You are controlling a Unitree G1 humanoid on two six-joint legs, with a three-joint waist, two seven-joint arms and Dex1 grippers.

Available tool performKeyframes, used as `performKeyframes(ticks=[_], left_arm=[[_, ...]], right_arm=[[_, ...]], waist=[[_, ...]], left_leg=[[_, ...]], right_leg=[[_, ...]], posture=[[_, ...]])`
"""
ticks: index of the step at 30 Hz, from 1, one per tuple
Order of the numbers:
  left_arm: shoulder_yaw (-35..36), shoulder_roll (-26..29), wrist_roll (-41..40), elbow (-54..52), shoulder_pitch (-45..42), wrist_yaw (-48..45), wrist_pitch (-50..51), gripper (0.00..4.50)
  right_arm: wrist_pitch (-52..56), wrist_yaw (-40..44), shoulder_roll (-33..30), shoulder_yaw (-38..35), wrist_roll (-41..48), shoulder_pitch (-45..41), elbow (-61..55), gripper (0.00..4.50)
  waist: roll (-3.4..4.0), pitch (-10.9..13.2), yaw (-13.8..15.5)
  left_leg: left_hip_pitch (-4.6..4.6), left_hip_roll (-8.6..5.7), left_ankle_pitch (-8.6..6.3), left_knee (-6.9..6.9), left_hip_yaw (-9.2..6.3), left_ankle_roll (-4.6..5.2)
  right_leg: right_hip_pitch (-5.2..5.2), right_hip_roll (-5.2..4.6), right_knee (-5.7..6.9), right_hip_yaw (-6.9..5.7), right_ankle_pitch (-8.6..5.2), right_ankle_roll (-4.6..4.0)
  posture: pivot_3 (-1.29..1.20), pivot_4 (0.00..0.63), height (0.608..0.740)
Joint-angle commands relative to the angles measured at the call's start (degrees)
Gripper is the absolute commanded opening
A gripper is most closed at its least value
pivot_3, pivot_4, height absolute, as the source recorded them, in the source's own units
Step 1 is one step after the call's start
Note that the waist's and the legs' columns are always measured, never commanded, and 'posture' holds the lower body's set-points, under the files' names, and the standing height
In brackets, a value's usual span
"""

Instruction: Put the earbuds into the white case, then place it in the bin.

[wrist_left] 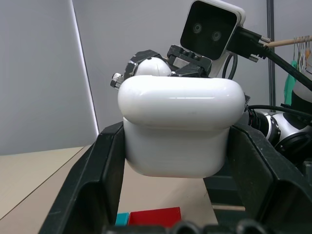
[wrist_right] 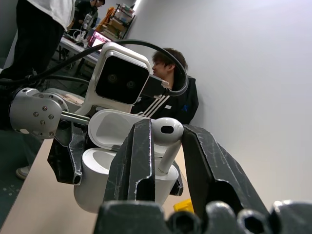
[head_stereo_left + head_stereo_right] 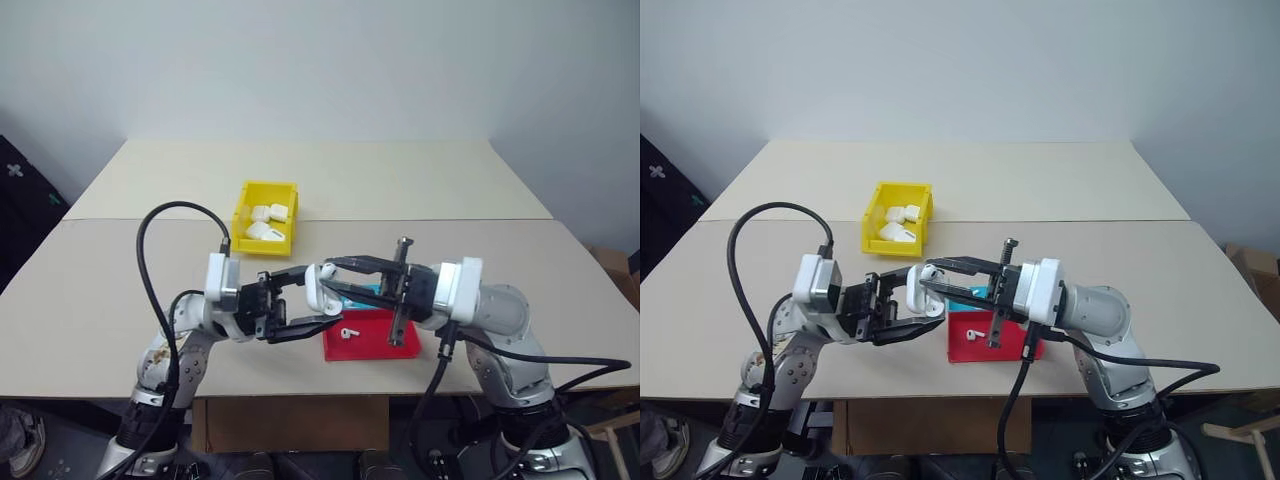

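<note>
At the centre of the head view, the left gripper (image 3: 305, 302) clamps the open white case (image 3: 318, 287). The right gripper (image 2: 165, 146) pinches one earbud (image 2: 166, 137) just above the case's opening. Another earbud (image 3: 348, 331) lies on the red tray (image 3: 372, 342). The yellow bin (image 3: 266, 218), upper left, holds other white cases. The right wrist view shows people (image 2: 168, 92) behind.

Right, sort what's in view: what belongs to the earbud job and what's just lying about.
Job:
- open white case, clamped in left hand
- earbud, pinched in right hand
- earbud lying in the red tray
- yellow bin

Lying about:
- red tray
- blue tray
- white items already in the bin
</note>
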Motion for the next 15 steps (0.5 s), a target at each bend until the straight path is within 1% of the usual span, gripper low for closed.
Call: performKeyframes(ticks=[1, 7, 13, 15], left_arm=[[0.0, -0.7, -0.6, -1.6, -1.5, -0.7, -1.6, 2.8], [-0.1, -1.1, -0.5, -1.3, -1.5, -1.3, -1.9, 2.8], [0.1, -1.6, -0.3, -0.8, -1.7, -1.8, -2.3, 2.8], [0.1, -1.8, -0.2, -0.7, -1.7, -2.0, -2.3, 2.8]], right_arm=[[-1.1, 0.5, -0.8, 1.0, -1.4, -0.5, 0.3, 0.68], [-1.1, 1.3, -1.3, 1.2, -0.8, -0.9, 0.4, 0.68], [-0.3, 4.4, -3.2, 1.7, 0.7, -1.4, 0.8, 0.68], [-1.2, 3.8, -3.1, 1.5, 0.1, -1.4, 1.0, 1.4]], waist=[[0.0, 0.0, 0.0], [0.0, 0.0, 0.1], [0.0, 0.0, 0.3], [0.0, 0.0, 0.3]], left_leg=[[0.0, 0.0, 0.0, 0.0, 0.0, 0.0], [0.0, 0.0, 0.0, 0.0, 0.0, 0.0], [0.0, 0.0, 0.0, 0.0, 0.0, 0.0], [0.0, 0.0, 0.0, 0.0, 0.0, 0.0]], right_leg=[[0.0, 0.0, 0.0, 0.0, 0.0, 0.0], [0.0, 0.0, -0.01, 0.0, 0.0, 0.0], [0.0, 0.0, -0.01, 0.0, 0.0, 0.0], [0.0, 0.0, -0.01, 0.0, 0.0, -0.01]], posture=[[0.0, 0.15, 0.74], [0.0, 0.15, 0.74], [0.0, 0.15, 0.74], [0.0, 0.15, 0.74]])
